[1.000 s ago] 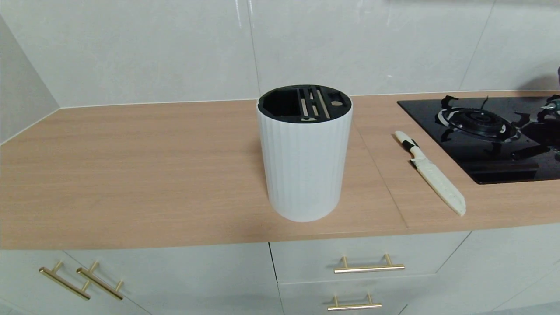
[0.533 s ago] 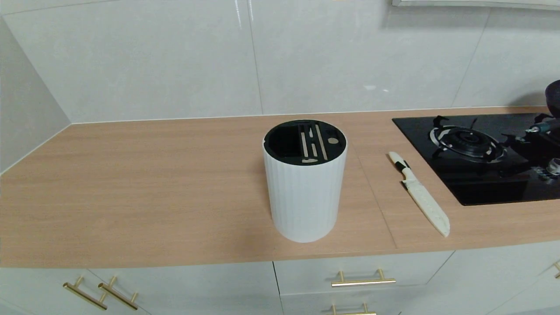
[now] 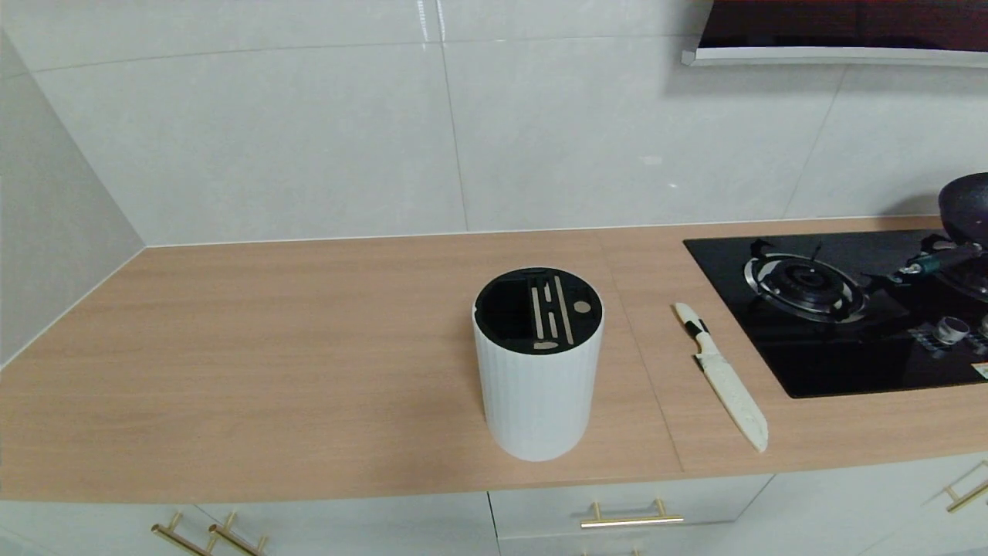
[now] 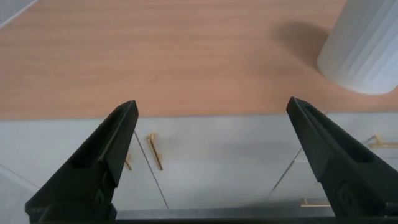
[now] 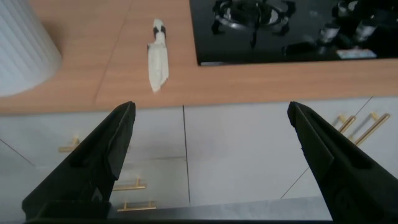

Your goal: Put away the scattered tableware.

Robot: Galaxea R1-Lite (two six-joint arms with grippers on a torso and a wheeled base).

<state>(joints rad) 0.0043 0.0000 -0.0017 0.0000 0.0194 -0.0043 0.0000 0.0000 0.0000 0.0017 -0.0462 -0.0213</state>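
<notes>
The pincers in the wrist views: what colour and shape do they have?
The left pincer and the right pincer look alike: each has two matt black fingers, broad at the base and tapering to a blunt tip.

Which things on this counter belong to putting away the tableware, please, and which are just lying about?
Part of the job: the knife, lying flat; the white slotted holder, standing upright to its left.
Just there: the gas hob; the dark pan at its far side.
</notes>
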